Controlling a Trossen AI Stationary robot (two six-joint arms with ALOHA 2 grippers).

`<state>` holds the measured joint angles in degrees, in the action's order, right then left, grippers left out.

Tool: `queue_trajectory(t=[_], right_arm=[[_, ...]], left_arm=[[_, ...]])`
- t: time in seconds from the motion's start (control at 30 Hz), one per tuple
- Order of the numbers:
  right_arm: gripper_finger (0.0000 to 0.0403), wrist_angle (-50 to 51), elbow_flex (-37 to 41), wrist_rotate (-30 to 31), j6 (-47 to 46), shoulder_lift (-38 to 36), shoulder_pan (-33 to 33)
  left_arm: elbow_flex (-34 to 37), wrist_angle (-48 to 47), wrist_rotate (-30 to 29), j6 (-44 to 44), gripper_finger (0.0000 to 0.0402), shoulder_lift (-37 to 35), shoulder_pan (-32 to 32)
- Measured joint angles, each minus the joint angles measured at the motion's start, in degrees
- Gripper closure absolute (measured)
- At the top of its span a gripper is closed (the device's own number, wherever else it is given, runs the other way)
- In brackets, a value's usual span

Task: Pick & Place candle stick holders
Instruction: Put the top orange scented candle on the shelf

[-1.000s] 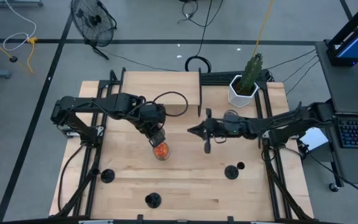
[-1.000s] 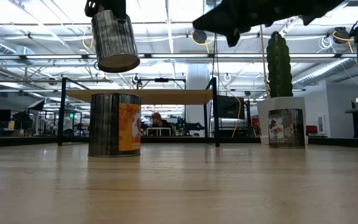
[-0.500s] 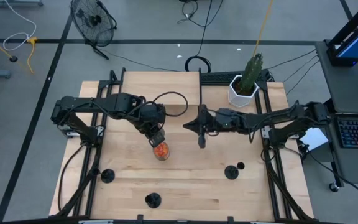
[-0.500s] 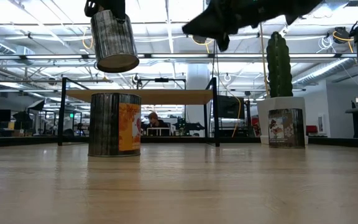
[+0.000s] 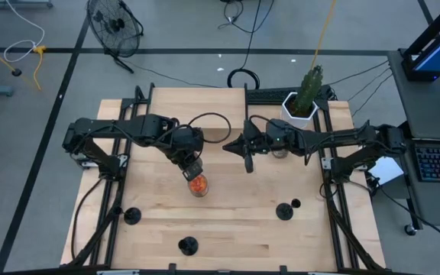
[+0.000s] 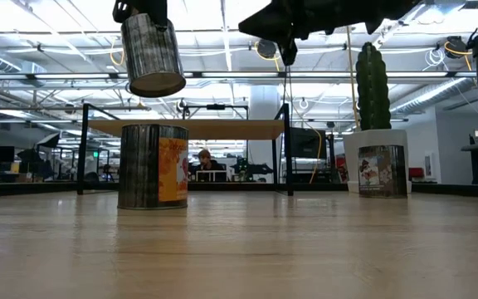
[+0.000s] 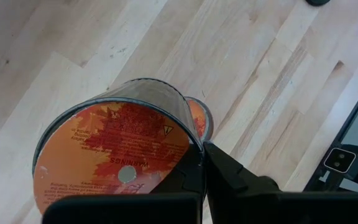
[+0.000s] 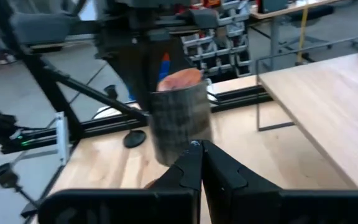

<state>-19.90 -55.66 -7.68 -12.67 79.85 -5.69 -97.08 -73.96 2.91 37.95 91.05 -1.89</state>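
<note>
Three black candle stick holders stand on the near part of the table [image 5: 228, 221]: one at the left [image 5: 131, 216], one by the near edge [image 5: 188, 245], one at the right [image 5: 284, 211]. No gripper is near them. My left gripper [image 5: 194, 169] is over the table's middle, shut on a metal can [image 6: 152, 51] with an orange end face [image 7: 117, 155]. A second such can [image 6: 152, 166] stands on the table right below it. My right gripper [image 5: 228, 147] is shut, holds nothing, and points level toward the held can [image 8: 179, 121]. My left gripper holds the can at the rim of its orange-labelled upper end [image 7: 191, 144], on one side of that rim. The fingers [image 7: 229, 174] come from above, slanting down. Whether one finger is inside the rim is hidden by the gripper. The can hangs slightly tilted, clear of the table and of the can below.
A third can [image 6: 382, 170] stands at the far right beside a white pot with a cactus [image 5: 302, 103]. A thin metal frame [image 5: 245, 114] stands upright at the far middle. The wood between the holders is bare.
My right gripper has gone toward the table's far edge and a little up, and has rolled about its own axis while staying shut. My left gripper and its can have kept still.
</note>
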Motion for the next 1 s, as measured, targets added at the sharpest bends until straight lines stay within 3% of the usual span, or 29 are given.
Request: queue_trajectory(t=[0.17, 0.73, 1.0], right_arm=[[0.0403, 0.01, 0.0, 4.73, 1.13, 0.0, 0.52], [0.0402, 0.03, 0.0, 4.57, 1.42, 0.0, 0.55], [0.0402, -1.57, 0.02, 9.29, 3.15, 0.0, 0.86]], left_arm=[[0.0, 0.03, -0.01, 0.0, 0.0401, 0.0, 0.0], [0.0, 0.01, -0.45, -0.02, 0.0401, 0.0, -0.02], [0.0, 0.02, -0.45, -0.02, 0.0401, 0.0, -0.02]])
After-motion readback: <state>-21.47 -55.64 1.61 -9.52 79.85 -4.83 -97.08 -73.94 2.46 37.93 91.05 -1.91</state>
